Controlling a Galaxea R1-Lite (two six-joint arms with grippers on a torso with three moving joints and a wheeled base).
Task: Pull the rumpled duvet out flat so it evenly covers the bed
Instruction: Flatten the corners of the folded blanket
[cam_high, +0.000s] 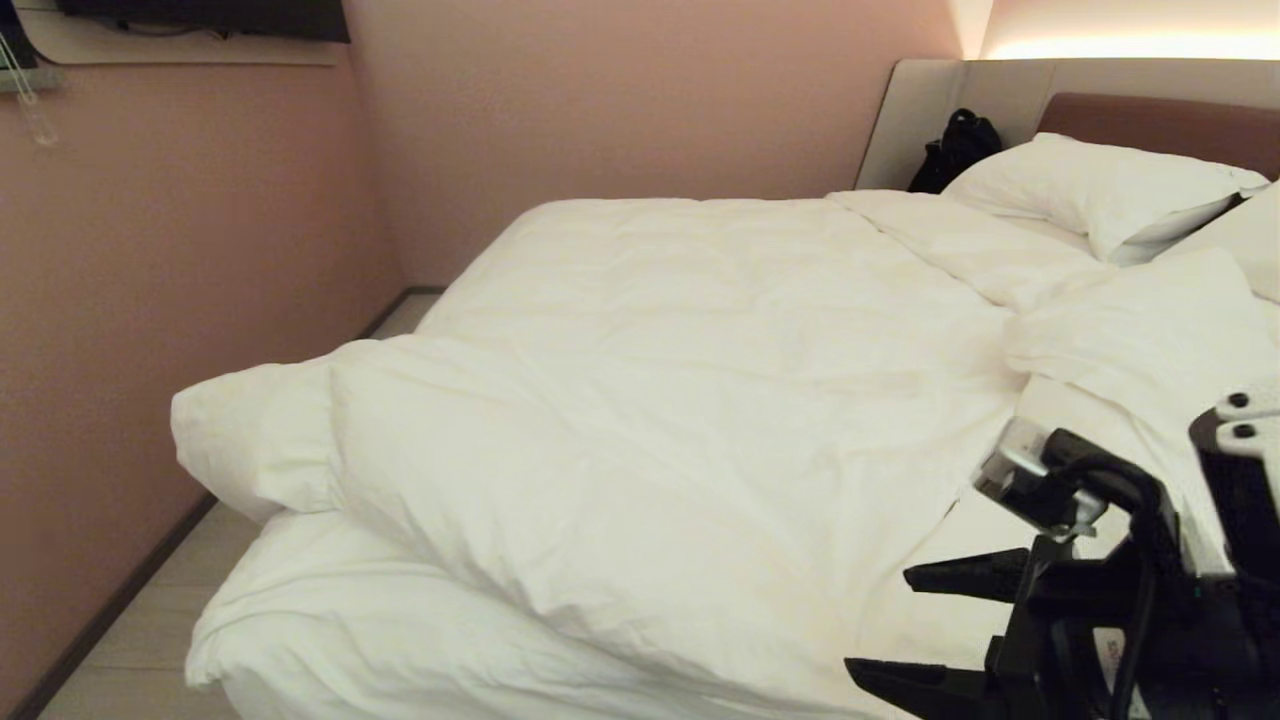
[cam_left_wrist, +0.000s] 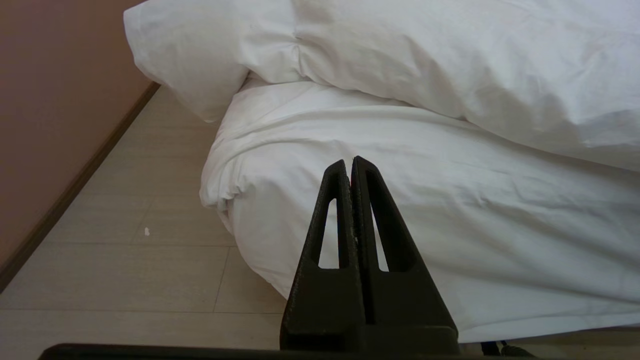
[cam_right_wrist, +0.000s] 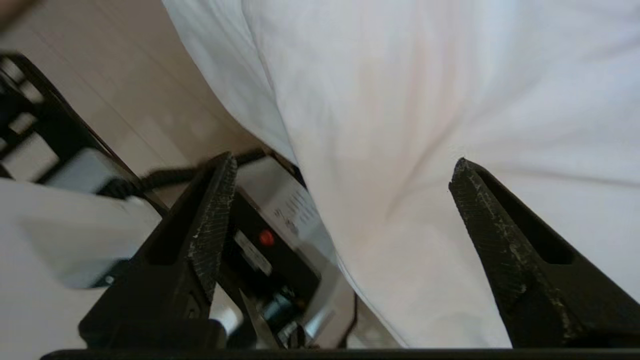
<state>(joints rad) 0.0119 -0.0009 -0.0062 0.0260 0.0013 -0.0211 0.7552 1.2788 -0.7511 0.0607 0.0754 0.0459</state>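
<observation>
The puffy white duvet (cam_high: 680, 400) lies creased across the bed (cam_high: 330, 630), with one bunched corner (cam_high: 250, 430) hanging out past the left side. The white sheeted mattress shows below it at the near left corner. My right gripper (cam_high: 877, 622) hovers at the bed's near right edge, open, fingers pointing left. In the right wrist view the right gripper (cam_right_wrist: 342, 161) stands wide apart with white bedding (cam_right_wrist: 400, 100) lying loose in front of the gap. My left gripper (cam_left_wrist: 348, 162) is shut on nothing, parked off the mattress corner (cam_left_wrist: 450, 225), below the duvet (cam_left_wrist: 450, 60).
Plump pillows (cam_high: 1090, 185) lie at the headboard (cam_high: 1160, 125), with a black bag (cam_high: 957, 148) beside them. A pink wall (cam_high: 150, 300) runs close along the bed's left side, leaving a narrow strip of floor (cam_high: 150, 620). My own base (cam_right_wrist: 260, 250) sits under the right gripper.
</observation>
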